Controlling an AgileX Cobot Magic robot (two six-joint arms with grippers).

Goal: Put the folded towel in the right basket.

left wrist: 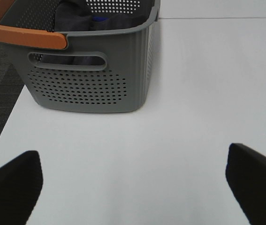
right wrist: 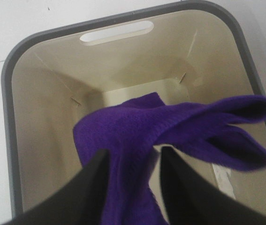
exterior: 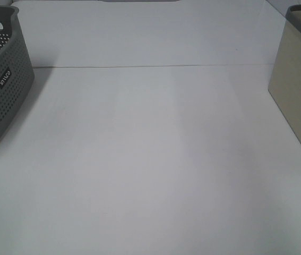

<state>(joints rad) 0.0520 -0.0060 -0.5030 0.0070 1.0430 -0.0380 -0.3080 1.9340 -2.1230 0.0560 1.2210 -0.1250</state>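
Squarely over basket (right wrist: 7, 84), right pincer (right wrist: 133, 158) letting go of towel

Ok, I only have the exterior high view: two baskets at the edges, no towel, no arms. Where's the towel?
Observer: The purple towel is still at the right claw, hanging over the open top of the beige basket with the grey rim.
Operator: Has it been let go yet?
Observer: It's being let go now. The fingers are opening around the cloth.
Operator: And the left arm?
Observer: The left claw is open and empty over the white table, facing the grey perforated basket with the orange handle.
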